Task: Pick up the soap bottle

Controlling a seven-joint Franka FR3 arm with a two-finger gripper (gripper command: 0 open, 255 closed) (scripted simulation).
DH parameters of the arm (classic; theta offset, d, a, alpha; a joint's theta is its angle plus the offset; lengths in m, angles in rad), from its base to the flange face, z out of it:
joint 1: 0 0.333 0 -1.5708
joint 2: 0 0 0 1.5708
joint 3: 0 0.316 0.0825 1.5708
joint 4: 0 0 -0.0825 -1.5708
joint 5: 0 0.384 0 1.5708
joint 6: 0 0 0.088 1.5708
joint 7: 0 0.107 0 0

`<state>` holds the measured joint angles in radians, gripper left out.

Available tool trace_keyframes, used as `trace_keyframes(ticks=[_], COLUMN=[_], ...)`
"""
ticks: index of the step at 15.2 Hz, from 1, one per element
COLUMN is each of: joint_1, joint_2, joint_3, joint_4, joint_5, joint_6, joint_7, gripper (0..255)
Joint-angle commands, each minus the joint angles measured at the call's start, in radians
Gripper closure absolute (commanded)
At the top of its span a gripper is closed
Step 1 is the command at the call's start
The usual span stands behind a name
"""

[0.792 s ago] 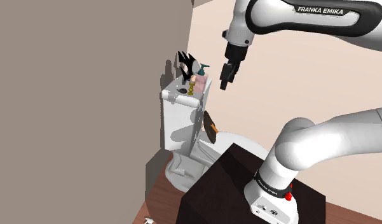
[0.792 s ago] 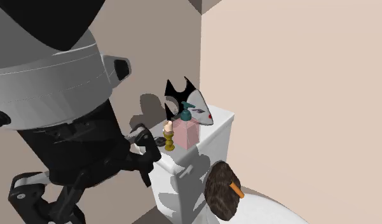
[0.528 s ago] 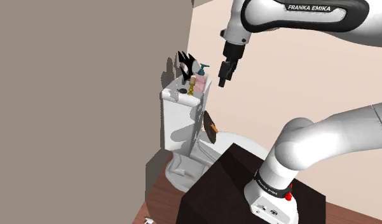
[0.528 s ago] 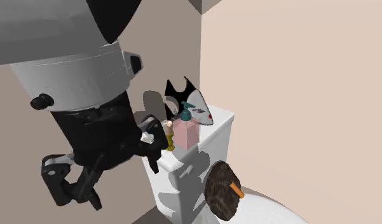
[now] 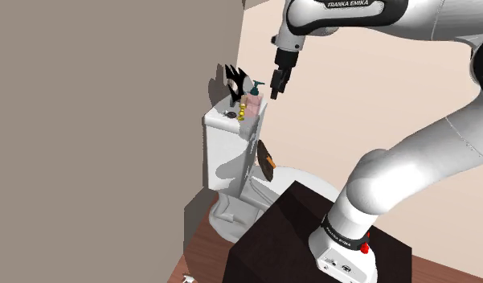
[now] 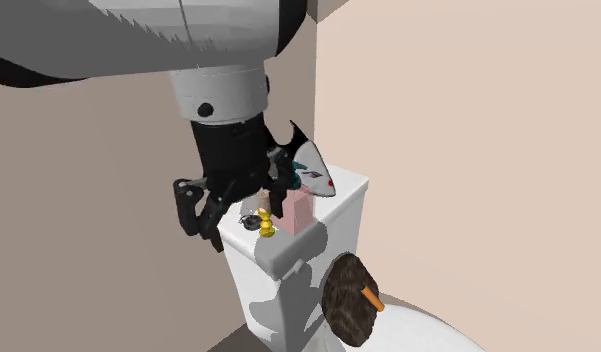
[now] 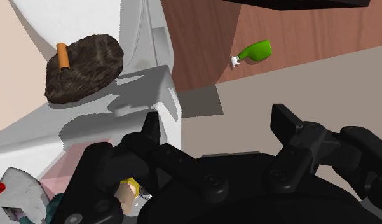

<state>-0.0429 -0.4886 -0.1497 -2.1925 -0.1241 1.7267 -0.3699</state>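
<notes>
gripper: fingers spread, empty, near bottle | bottle: pink, upright on tank, between mask and candlestick | risk: closing in may clip the candlestick or pump and topple the bottle; the gap looks tight

A white toilet stands in the corner where a taupe wall meets a pale beige one. On its tank lid sit a black-and-white mask with red marks, a little gold candlestick and, just beside that, a small dark object — I can't make out what. A shaggy brown brush with an orange handle rests at the front of the tank, over the seat. Down on the wooden floor lies a green spray bottle.
</notes>
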Motion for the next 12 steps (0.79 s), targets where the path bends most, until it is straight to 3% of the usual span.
trace_keyframes(ticks=[1, 12], joint_1=[-0.003, -0.042], joint_2=[0.081, 0.525], joint_3=[-0.033, -0.167], joint_4=[0.070, 0.520], joint_5=[0.002, 0.112], joint_6=[0.011, -0.020], joint_7=[-0.048, -0.308], gripper=[0, 0])
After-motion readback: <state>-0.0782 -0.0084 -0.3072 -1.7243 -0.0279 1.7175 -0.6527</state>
